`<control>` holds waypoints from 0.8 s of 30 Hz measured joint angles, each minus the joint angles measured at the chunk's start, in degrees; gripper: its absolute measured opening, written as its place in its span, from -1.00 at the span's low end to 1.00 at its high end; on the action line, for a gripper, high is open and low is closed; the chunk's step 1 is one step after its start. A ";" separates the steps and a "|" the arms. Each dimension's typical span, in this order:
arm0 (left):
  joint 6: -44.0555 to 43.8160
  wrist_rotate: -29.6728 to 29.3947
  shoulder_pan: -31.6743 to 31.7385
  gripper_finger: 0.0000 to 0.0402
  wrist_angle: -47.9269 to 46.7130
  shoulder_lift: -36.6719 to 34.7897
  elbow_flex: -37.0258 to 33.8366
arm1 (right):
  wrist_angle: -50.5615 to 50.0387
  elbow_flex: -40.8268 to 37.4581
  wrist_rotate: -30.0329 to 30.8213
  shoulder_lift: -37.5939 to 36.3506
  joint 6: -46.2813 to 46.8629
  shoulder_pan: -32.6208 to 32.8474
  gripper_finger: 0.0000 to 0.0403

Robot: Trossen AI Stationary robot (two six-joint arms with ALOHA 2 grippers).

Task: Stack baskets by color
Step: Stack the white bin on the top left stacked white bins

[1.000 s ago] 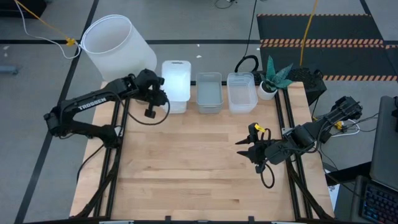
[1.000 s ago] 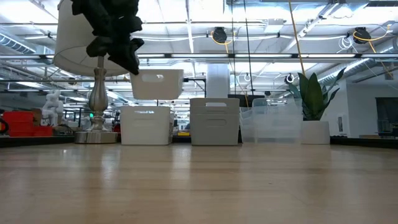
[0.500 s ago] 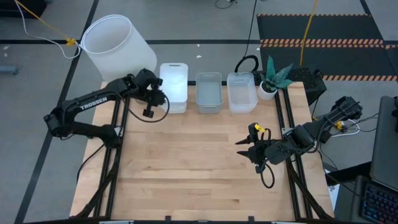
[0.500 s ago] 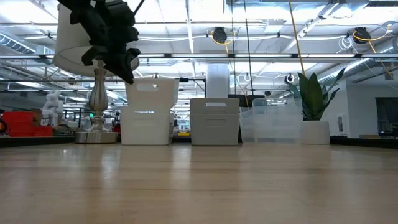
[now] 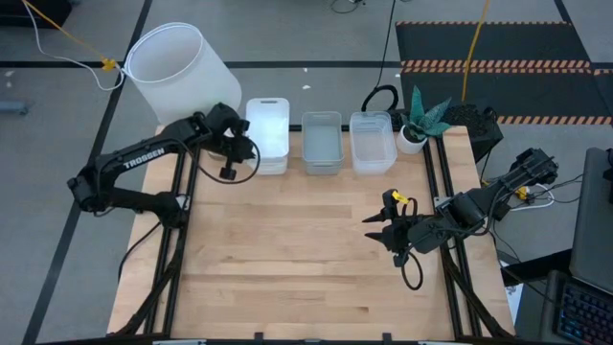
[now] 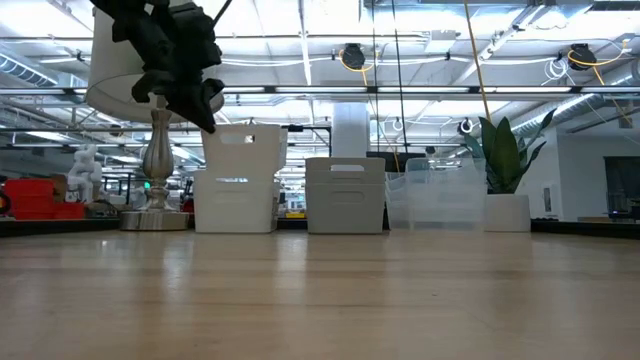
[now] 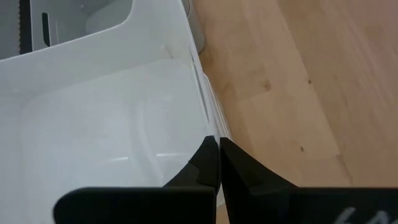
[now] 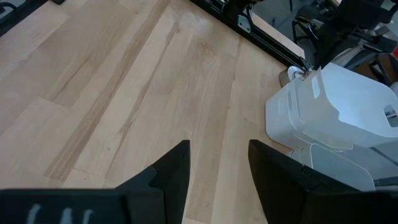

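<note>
Three groups of baskets stand in a row at the table's far edge: white (image 6: 235, 202) on the left, grey (image 5: 321, 142) in the middle, clear (image 5: 372, 141) on the right. My left gripper (image 5: 245, 146) is shut on one more white basket (image 5: 269, 123), holding it over the white ones. In the low view that basket (image 6: 245, 148) is slightly tilted, its bottom down at the rim of the white ones below. My right gripper (image 5: 375, 225) waits open above bare wood at the table's right. My left gripper pinches the held basket's short near wall close to its left end, one finger inside the basket and one outside. The fingers slant down from the table's left. The basket stays open side up, slightly tilted, its bottom at the top of the white ones below.
A big white lampshade (image 5: 177, 67) stands off the table's far left corner, close behind my left arm. A potted plant (image 5: 421, 120) sits at the far right corner. The wood in the middle and near part of the table (image 5: 297, 259) is bare.
My left gripper has gone down and a little toward the table's left edge with the white basket. The basket hung clear above the white ones a second ago and now sits down at their top rim.
</note>
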 joint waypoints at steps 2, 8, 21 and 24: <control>-0.23 0.28 0.27 -0.99 -0.04 0.00 0.00 | -0.01 0.00 0.00 0.00 0.00 0.00 -0.23; -0.92 0.27 0.36 -0.99 -0.78 0.00 0.00 | 0.01 0.00 0.00 0.00 -0.09 0.00 -0.23; -2.15 -1.93 0.20 -0.99 -1.68 0.00 0.00 | 0.01 0.00 0.00 0.00 0.00 0.00 -0.23; -2.17 -1.91 0.18 -0.99 -1.71 0.00 0.02 | 0.01 0.00 0.00 0.00 -0.04 0.00 -0.23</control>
